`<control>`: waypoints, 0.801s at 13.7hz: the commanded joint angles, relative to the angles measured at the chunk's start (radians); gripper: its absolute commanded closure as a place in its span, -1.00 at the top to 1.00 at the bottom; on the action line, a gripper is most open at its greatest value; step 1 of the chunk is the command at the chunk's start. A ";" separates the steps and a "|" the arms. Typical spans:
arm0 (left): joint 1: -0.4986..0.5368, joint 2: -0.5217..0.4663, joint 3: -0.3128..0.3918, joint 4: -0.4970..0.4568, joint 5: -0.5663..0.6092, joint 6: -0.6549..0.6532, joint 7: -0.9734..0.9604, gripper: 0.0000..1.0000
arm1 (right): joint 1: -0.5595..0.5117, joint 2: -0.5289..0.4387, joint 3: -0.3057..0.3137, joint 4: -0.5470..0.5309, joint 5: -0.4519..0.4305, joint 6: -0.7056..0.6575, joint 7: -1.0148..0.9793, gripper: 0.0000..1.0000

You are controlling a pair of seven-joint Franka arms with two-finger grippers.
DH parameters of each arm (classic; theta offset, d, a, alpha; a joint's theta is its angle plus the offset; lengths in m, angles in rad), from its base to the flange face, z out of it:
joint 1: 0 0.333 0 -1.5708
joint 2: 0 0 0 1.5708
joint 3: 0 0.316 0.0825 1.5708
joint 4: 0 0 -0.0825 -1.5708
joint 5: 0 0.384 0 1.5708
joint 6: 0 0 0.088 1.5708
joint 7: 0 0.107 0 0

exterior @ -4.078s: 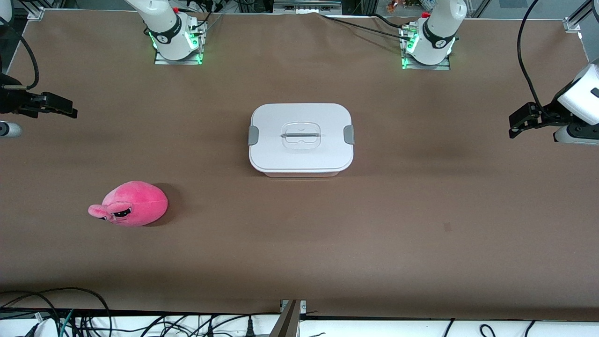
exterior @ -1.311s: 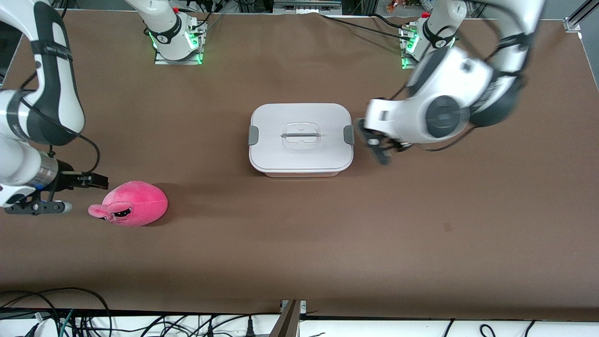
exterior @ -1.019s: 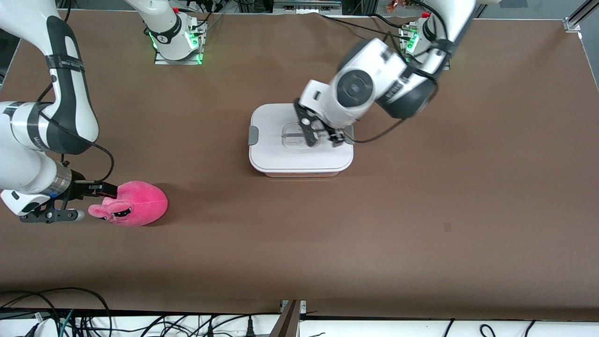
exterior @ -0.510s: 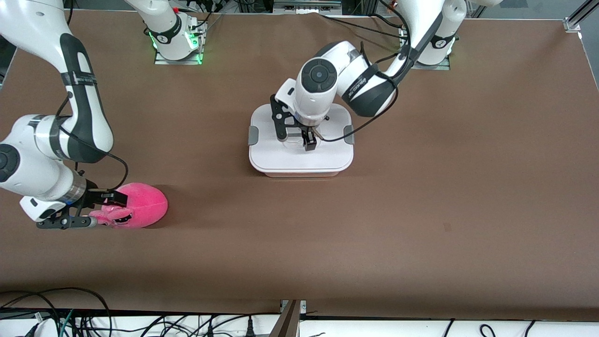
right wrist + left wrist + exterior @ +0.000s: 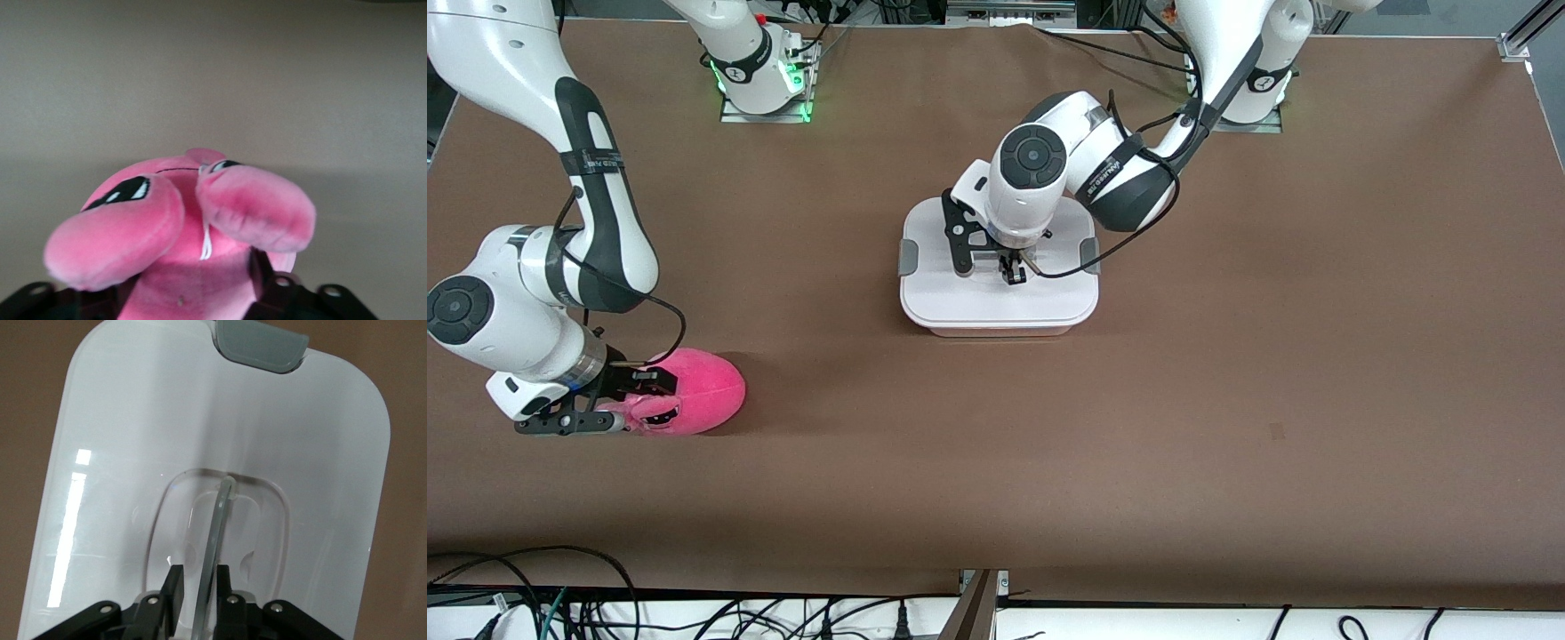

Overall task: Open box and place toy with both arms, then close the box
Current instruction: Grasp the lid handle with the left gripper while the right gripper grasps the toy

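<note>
The brown desk [image 5: 1227,373] fills the front view. Mid-frame, slightly above centre, sits the box [image 5: 960,302], lid on and grey clips down. The left end effector [image 5: 1010,269] is over its lid, fingers [image 5: 175,587] closing on the clear handle [image 5: 217,527]. At lower left of the frame lies the pink toy [image 5: 703,400]; the right end effector [image 5: 627,400] is closing on its snout end, fingers either side of the plush.

Even bright overhead light; glare on lid [image 5: 133,453]; toy [image 5: 193,227] soft-focus.
</note>
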 commanded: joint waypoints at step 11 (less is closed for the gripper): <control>0.013 -0.139 -0.040 0.048 0.006 -0.209 0.288 -1.00 | 0.010 -0.049 0.029 0.002 0.023 -0.058 -0.002 -1.00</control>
